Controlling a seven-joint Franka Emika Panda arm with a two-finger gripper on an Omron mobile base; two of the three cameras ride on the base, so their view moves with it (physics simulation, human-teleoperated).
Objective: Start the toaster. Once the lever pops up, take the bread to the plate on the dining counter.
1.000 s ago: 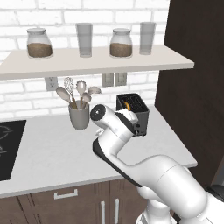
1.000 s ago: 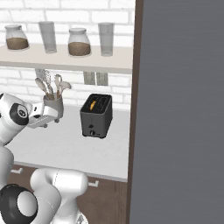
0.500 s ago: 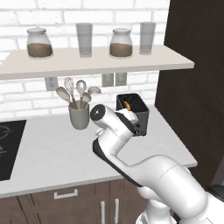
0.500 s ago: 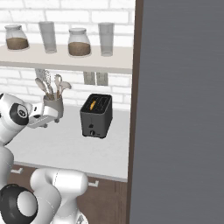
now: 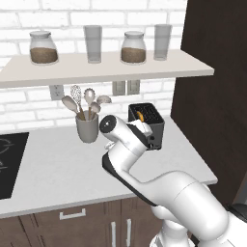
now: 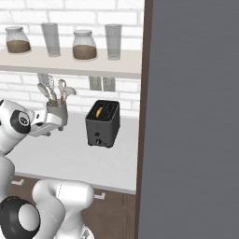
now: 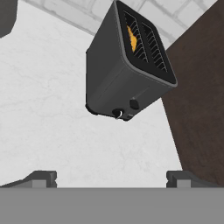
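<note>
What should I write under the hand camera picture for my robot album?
The robot's open hand hovers over the white counter, short of the toaster with bread in one slot.

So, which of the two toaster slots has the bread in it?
The slot on the utensil cup side of the toaster: the orange bread shows in it; the other slot looks empty.

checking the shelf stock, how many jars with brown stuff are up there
2. One jar sits at the shelf's left end; the other jar stands between the two empty glasses.
</note>
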